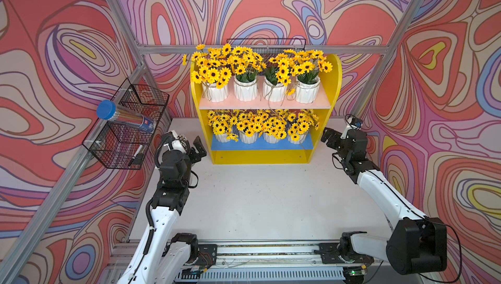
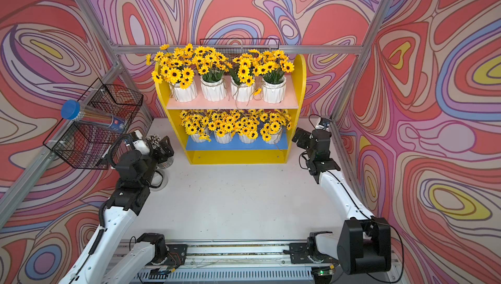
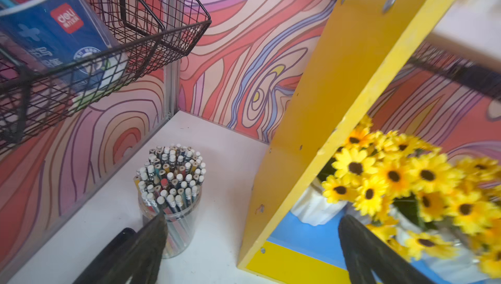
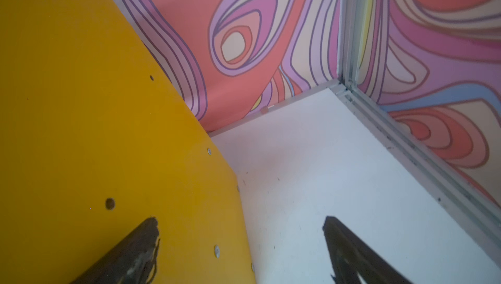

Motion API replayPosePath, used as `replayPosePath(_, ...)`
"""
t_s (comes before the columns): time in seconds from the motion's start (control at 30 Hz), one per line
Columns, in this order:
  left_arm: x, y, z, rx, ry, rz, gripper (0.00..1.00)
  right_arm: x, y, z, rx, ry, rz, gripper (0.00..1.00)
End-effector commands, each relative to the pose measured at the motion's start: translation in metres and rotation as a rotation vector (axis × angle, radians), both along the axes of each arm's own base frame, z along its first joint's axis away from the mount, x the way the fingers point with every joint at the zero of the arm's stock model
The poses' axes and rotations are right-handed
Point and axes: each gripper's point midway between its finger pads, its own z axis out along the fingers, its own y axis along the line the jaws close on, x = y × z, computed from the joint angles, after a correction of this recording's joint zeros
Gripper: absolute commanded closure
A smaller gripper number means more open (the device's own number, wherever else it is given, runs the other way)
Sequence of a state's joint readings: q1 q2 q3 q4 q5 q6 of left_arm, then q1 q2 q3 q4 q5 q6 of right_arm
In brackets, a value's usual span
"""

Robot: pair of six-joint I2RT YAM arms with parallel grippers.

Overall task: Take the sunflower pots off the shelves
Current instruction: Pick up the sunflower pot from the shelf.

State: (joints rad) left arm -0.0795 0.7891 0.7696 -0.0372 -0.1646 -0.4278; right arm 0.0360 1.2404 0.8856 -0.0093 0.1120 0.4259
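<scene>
The shelves [image 1: 333, 84] stand at the back of the table, a yellow unit with a pink upper board [image 1: 264, 103] and a blue lower board [image 1: 260, 145]. Several sunflower pots [image 1: 245, 89] line the upper board, and several more [image 1: 248, 138] stand on the lower one; both top views show them. My left gripper [image 1: 199, 148] is open beside the unit's left panel, level with the lower board. In the left wrist view its jaws [image 3: 253, 216] straddle that panel's front edge, with a pot [image 3: 314, 209] just inside. My right gripper [image 1: 329, 136] is open and empty beside the right panel [image 4: 108, 133].
A clear cup of pencils [image 3: 169, 187] stands on the table close to my left gripper. A black wire basket [image 1: 127, 131] on the left wall holds a blue-capped tube [image 1: 122, 116]. Another wire basket [image 1: 267, 45] hangs behind the shelves. The white table [image 1: 257, 201] stretches in front of the unit.
</scene>
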Motion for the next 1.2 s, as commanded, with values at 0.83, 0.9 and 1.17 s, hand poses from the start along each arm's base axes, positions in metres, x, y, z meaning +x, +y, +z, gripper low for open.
replayPosePath(0.83,-0.029,-0.049,-0.004,-0.195,0.191,-0.258,0.01,-0.096,0.099,0.152,-0.093,-0.244,0.391,0.15)
replayPosePath(0.9,-0.028,-0.051,-0.003,-0.194,0.195,-0.270,0.01,-0.097,0.120,0.166,-0.121,-0.272,0.460,0.15)
replayPosePath(1.17,-0.028,-0.057,0.002,-0.163,0.192,-0.314,0.01,-0.082,0.168,0.195,-0.283,-0.343,0.529,0.02)
